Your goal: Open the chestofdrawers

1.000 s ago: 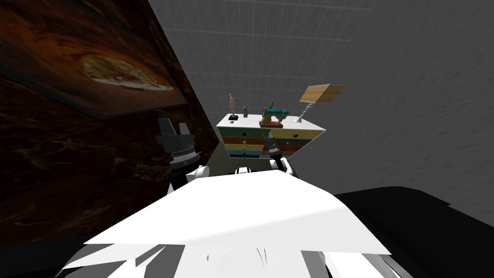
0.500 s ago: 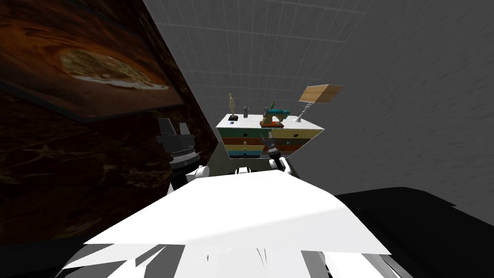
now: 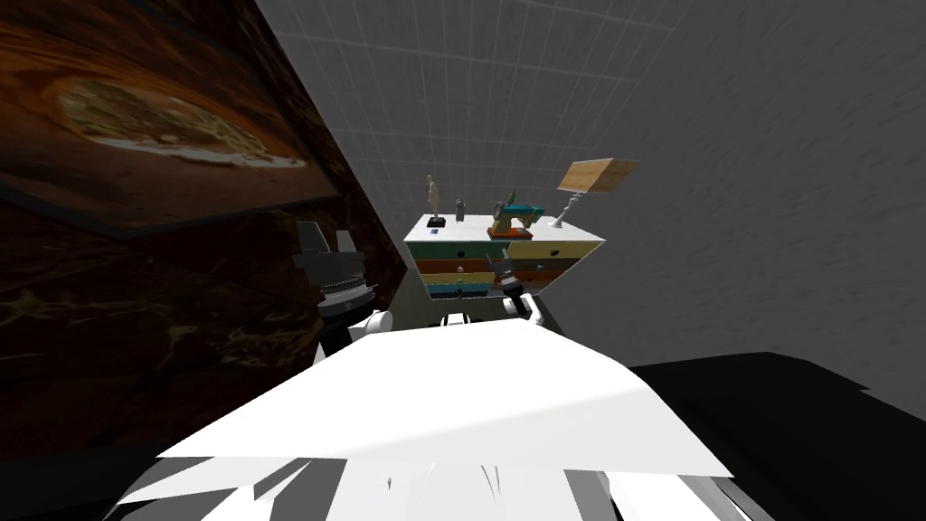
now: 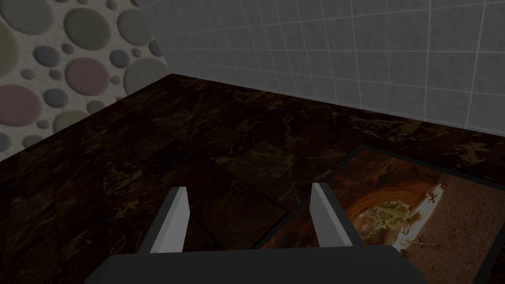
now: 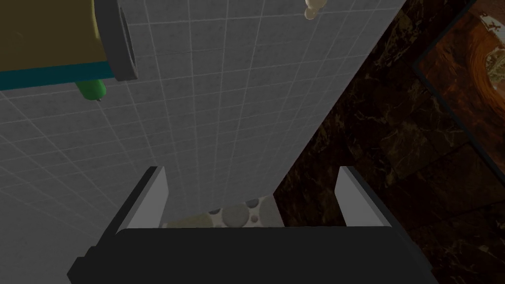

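R gripper fingers wide open, empty, near chestofdrawers; L gripper same, idle. Line R up w/ drawer knob, then close.

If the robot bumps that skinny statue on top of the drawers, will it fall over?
Probably. The statue is tall and thin on a small dark base, so it likely tips easily. It stands near an edge of the chest of drawers, so it might tumble off.

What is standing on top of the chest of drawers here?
On the chest of drawers: a pale figurine, a small grey item, a teal and orange object, a lamp with tan shade. Drawer contents are hidden.
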{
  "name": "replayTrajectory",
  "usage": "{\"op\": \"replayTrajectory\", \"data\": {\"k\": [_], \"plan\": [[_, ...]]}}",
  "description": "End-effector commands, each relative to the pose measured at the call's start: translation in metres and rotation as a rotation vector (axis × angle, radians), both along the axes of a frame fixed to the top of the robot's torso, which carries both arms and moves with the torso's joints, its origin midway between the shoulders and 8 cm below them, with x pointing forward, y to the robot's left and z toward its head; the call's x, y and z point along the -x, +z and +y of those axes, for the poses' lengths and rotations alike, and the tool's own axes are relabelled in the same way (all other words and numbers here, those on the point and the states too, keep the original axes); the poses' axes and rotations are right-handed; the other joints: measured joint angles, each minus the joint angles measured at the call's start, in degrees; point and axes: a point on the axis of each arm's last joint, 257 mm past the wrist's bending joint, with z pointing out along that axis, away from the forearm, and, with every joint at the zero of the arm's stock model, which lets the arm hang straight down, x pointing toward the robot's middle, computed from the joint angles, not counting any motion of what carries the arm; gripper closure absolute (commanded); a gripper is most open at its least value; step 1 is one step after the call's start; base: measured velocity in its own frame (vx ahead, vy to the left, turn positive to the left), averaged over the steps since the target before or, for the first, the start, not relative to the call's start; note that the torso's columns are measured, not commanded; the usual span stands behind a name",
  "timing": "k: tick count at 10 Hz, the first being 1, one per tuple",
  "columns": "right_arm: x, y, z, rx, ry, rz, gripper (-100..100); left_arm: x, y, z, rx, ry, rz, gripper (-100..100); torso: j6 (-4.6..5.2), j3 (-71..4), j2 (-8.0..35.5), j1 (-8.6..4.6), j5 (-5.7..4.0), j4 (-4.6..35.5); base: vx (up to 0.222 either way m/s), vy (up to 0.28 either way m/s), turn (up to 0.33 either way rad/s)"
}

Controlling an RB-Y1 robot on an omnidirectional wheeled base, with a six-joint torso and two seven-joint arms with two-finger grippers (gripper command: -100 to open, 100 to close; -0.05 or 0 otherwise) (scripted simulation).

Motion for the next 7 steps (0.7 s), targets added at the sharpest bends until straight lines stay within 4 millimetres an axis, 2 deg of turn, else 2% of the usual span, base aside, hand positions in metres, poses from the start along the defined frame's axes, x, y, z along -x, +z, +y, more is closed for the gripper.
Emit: {"op": "replayTrajectory", "data": {"k": [1,7], "plan": [[-0.006,-0.009,0.000,0.077,-0.040,-0.006,-100,0.000,0.000,0.000,0.000,0.000,0.000,0,-0.01,0.0,0.0,0.01,0.01,0.0,0.028,0.067,-0.083],[-0.017,-0.024,-0.001,0.238,-0.110,-0.028,-100,0.000,0.000,0.000,0.000,0.000,0.000,0,-0.01,0.0,0.0,0.00,0.01,0.0,0.034,0.064,-0.069]]}}
